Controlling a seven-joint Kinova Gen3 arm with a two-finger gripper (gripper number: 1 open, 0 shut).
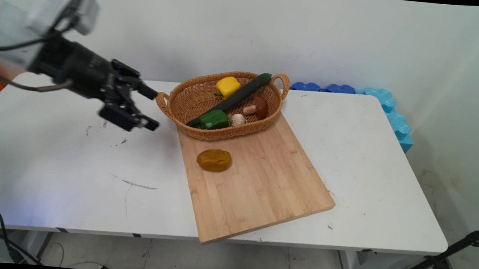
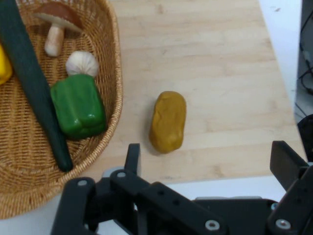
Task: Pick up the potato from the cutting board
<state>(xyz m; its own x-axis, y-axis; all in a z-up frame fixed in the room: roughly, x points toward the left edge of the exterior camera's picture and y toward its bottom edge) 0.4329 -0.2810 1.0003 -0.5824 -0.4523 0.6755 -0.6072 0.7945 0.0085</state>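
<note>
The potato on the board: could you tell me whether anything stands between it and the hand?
Nothing visible does. The open hand hangs above the table left of the basket; the potato lies alone on the board, in front of the basket. In the hand view, only bare board separates them.

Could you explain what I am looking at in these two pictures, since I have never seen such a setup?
A robot arm works at a white table. One picture comes from a fixed camera above the table's near side, the other from a camera on the arm's hand. Its black gripper hangs open above the table, left of the wicker basket, holding nothing. The basket stands on the far end of a wooden board and holds a yellow pepper, a green pepper, a cucumber, a mushroom and a garlic bulb. A brownish-yellow potato lies on the board.
</note>
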